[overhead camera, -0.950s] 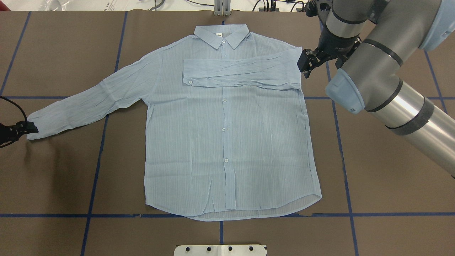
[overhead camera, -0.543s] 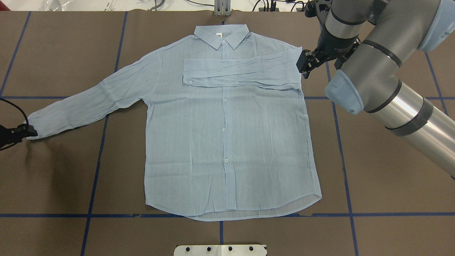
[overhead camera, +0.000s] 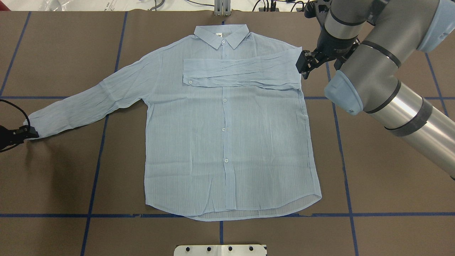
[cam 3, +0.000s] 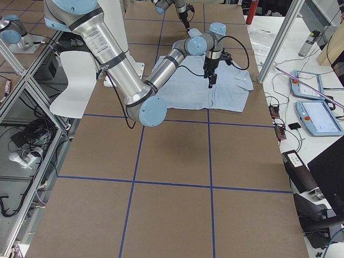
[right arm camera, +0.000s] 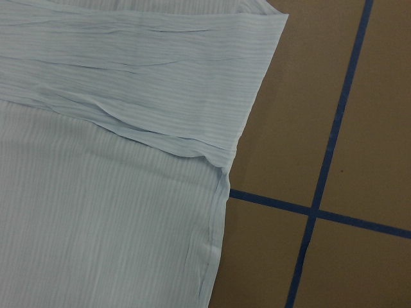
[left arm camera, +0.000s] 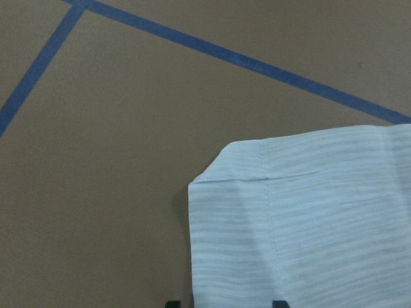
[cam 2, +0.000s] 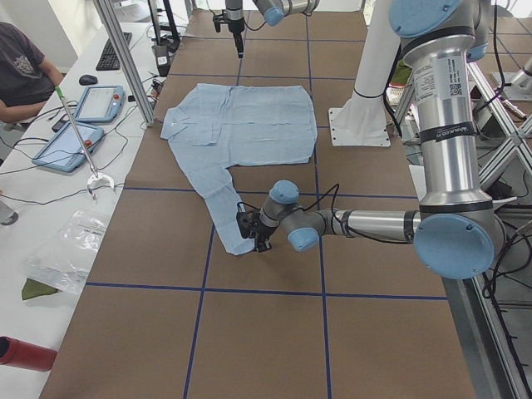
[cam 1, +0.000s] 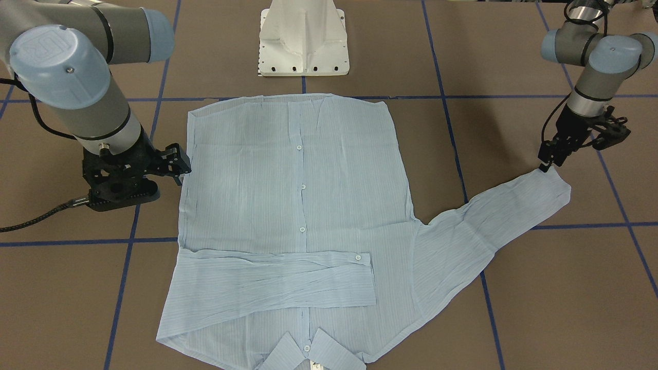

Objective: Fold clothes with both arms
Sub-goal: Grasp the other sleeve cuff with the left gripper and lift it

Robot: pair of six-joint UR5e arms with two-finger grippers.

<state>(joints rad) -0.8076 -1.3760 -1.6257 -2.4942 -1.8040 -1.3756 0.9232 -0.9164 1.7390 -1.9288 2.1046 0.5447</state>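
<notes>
left gripper [cam 1: 545, 165] stands open, astride the outstretched sleeve cuff [left arm camera: 270, 212] of the flat shirt [overhead camera: 227, 142].

My tabletop [overhead camera: 391, 241] is brown with a blue tape grid [overhead camera: 391, 214]; white bench [cam 2: 50, 208] alongside carries two tablets [cam 2: 69, 147] and a keyboard [cam 2: 110, 51].

A robotics lab: the brown table [overhead camera: 53, 177] is gridded with blue tape [overhead camera: 96, 160], aluminium frame posts [cam 2: 125, 58] stand at its edge, and past the fingers of the left gripper [cam 2: 250, 238], off the table on a white bench [cam 2: 33, 199], lie two teach pendants [cam 2: 73, 146], a keyboard [cam 2: 110, 51], a mouse [cam 2: 88, 80] and loose cables [cam 3: 273, 88], with a person [cam 2: 21, 71] seated there.
</notes>
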